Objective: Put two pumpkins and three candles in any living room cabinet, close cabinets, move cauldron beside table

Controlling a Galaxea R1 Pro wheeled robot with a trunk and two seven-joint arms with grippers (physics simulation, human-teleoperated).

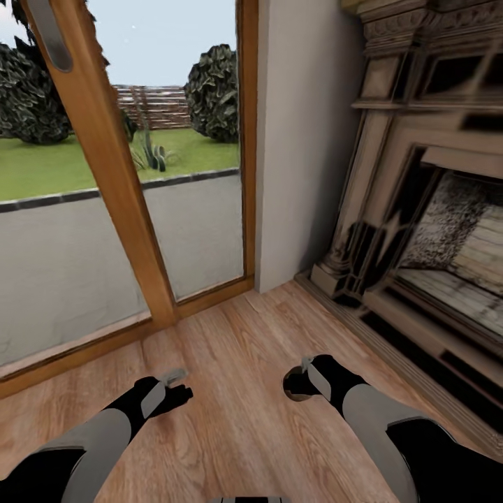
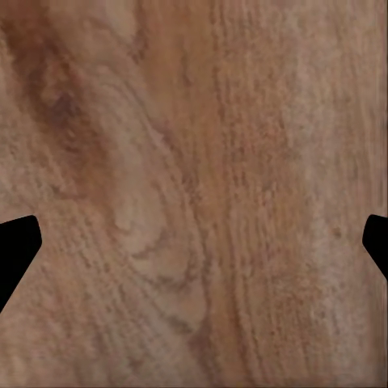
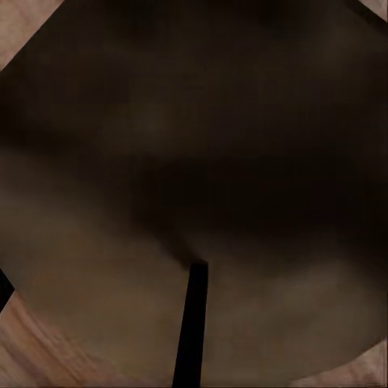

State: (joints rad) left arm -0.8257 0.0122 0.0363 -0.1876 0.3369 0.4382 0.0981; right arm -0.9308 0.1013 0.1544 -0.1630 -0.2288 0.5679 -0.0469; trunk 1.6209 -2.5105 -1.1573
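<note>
The cauldron [image 1: 296, 388], a small black round pot, hangs just above the wood floor at the tip of my right gripper [image 1: 303, 372], which is shut on its rim. In the right wrist view the cauldron's dark inside [image 3: 194, 162] takes up most of the picture, with one black finger [image 3: 191, 323] lying over its wall. My left gripper [image 1: 179, 388] is held low over the floor to the left, open and holding nothing. Its two fingertips [image 2: 16, 250] stand wide apart at the edges of the left wrist view. The pumpkins, candles, cabinet and table are out of view.
A stone-and-brick fireplace [image 1: 433, 230] runs along the right, its hearth step close to my right arm. A glass door with a wooden frame [image 1: 119, 195] is ahead on the left, and a white wall corner [image 1: 300, 140] stands between them. Light wood-plank floor [image 1: 237, 363] lies ahead.
</note>
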